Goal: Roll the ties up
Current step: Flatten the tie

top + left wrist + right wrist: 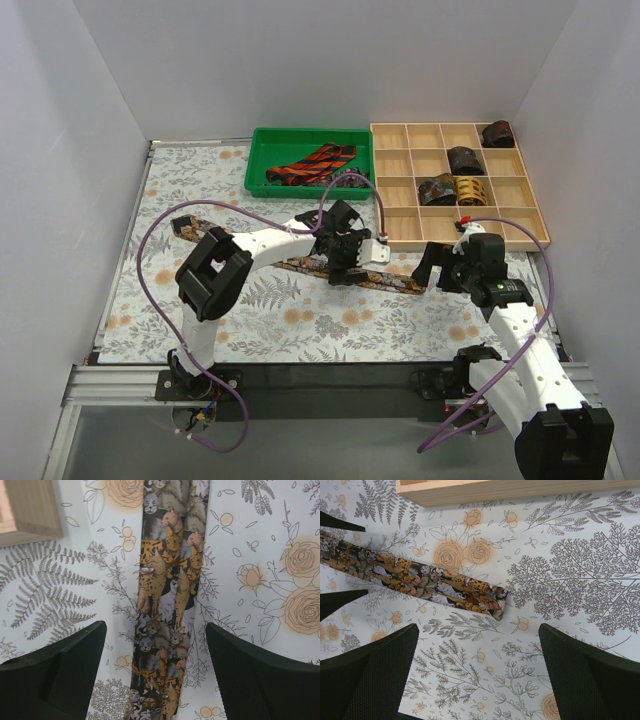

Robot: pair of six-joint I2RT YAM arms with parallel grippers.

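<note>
Dark cat-print fabric necktie (pixel 445 587) lies flat; right gripper (pixel 477 645), spread and empty, should pinch its tip squarely while left gripper (pixel 156 647), also released, steadies the strip.

Green plastic bin (pixel 256 170) at far centre. Wooden divided tray (pixel 400 165) just beside it, to the right. Both sit on flat floral-print covering (pixel 300 320). Plain white walls (pixel 320 60) around.
</note>
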